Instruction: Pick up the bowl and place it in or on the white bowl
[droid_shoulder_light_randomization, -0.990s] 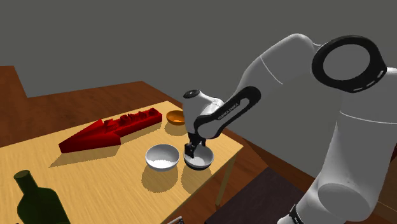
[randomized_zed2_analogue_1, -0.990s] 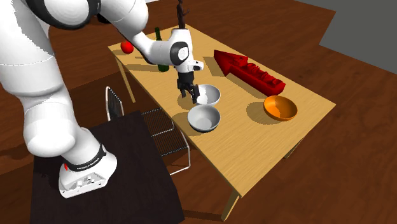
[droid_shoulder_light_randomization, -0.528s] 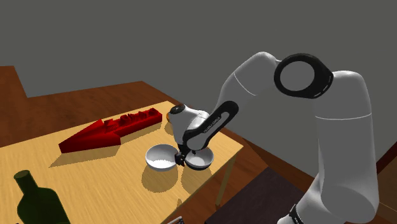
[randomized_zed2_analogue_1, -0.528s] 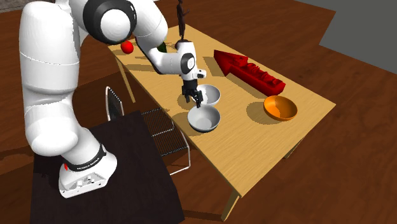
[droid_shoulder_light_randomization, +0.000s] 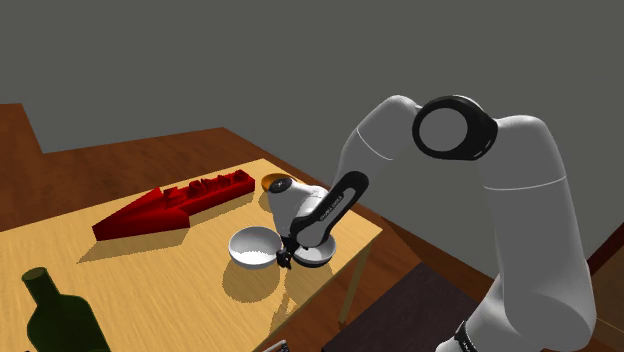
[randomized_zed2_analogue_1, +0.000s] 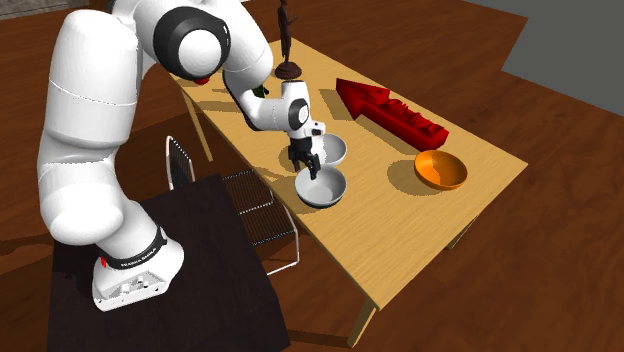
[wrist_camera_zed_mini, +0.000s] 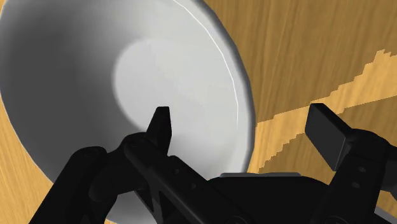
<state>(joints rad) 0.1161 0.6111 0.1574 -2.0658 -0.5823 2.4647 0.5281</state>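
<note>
Two pale grey-white bowls stand side by side near the table's edge: one (droid_shoulder_light_randomization: 254, 247) (randomized_zed2_analogue_1: 330, 150) farther from the stand, the other (droid_shoulder_light_randomization: 318, 254) (randomized_zed2_analogue_1: 323, 188) closer to it. My gripper (droid_shoulder_light_randomization: 287, 258) (randomized_zed2_analogue_1: 311, 171) is down at the closer bowl's rim, on the side facing the other bowl. In the wrist view the gripper (wrist_camera_zed_mini: 245, 127) is open and straddles this bowl (wrist_camera_zed_mini: 121, 70): one fingertip (wrist_camera_zed_mini: 161, 124) is inside it, the other (wrist_camera_zed_mini: 327, 130) outside over the wood. Neither fingertip visibly touches the rim. The arm hides much of this bowl in the shoulder view.
An orange bowl (randomized_zed2_analogue_1: 440, 169) (droid_shoulder_light_randomization: 272, 181) sits farther along the wooden table (randomized_zed2_analogue_1: 400, 230). A red arrow-shaped block (droid_shoulder_light_randomization: 170, 206) (randomized_zed2_analogue_1: 392, 112) lies behind the bowls. A dark green bottle (droid_shoulder_light_randomization: 55, 315) stands at the shoulder view's lower left. A wire chair (randomized_zed2_analogue_1: 245, 195) stands beside the table.
The arm has folded in and the gripper has dropped from above the bowls to the closer bowl's rim. Its fingers stayed open. Neither bowl has moved.
</note>
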